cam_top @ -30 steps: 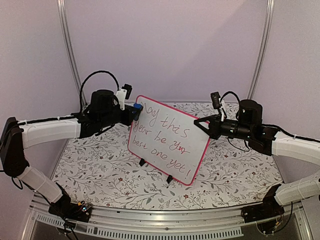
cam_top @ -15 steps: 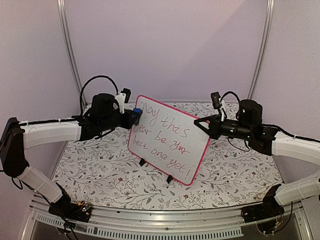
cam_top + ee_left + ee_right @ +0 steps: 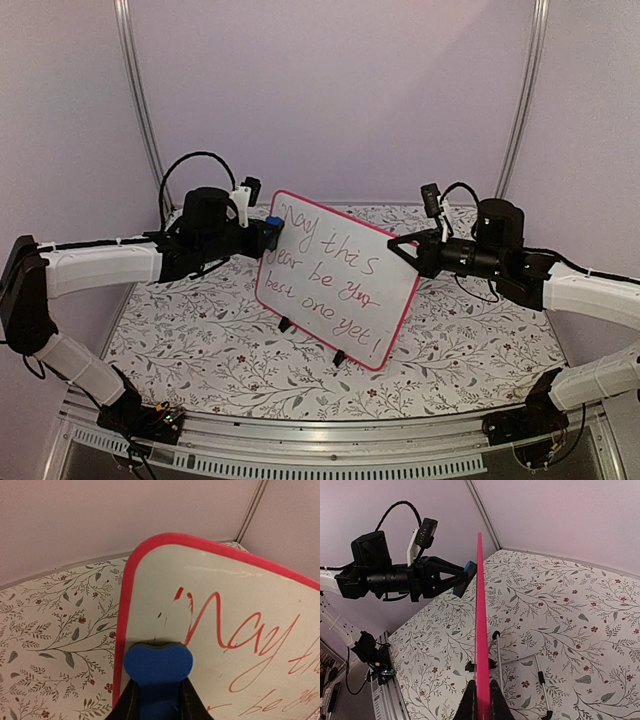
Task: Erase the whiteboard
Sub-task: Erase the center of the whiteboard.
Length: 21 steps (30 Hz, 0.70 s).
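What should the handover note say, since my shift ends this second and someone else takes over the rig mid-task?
Left gripper: shut on the blue eraser, which is pressed against the whiteboard's top left corner.
Right gripper: shut on the whiteboard's right edge, steadying it.
Whiteboard: stands tilted on its feet on the floral table.
Done: only a small patch at the top left looks wiped.
Left: nearly all the red writing.

Pink-framed whiteboard [image 3: 335, 285] on worktop [image 3: 190, 340], red script. Left pincer [image 3: 266, 233] holds blue eraser [image 3: 273, 221] at top-left corner; right pincer [image 3: 405, 249] clamps right edge.
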### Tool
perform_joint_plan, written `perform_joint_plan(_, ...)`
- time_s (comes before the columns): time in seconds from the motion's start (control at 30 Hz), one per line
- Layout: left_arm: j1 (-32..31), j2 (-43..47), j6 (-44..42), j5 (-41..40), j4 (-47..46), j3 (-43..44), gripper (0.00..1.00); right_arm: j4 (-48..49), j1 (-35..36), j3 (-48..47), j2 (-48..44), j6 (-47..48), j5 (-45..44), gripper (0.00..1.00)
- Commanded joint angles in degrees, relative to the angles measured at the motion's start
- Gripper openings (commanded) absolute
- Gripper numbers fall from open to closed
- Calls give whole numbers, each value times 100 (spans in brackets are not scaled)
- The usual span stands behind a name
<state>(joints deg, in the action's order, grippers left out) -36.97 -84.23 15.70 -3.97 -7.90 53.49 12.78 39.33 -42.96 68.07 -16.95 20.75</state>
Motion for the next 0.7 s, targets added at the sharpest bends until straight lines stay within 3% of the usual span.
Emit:
perform_joint_plan(0.0,-73,73,-31,-154,-186,-15,15,-425,145,-11,176,402,561,0)
perform_joint_plan(0.67,-73,107,-374,-133,-431,486,16,-486,188,-37,215,427,544,0)
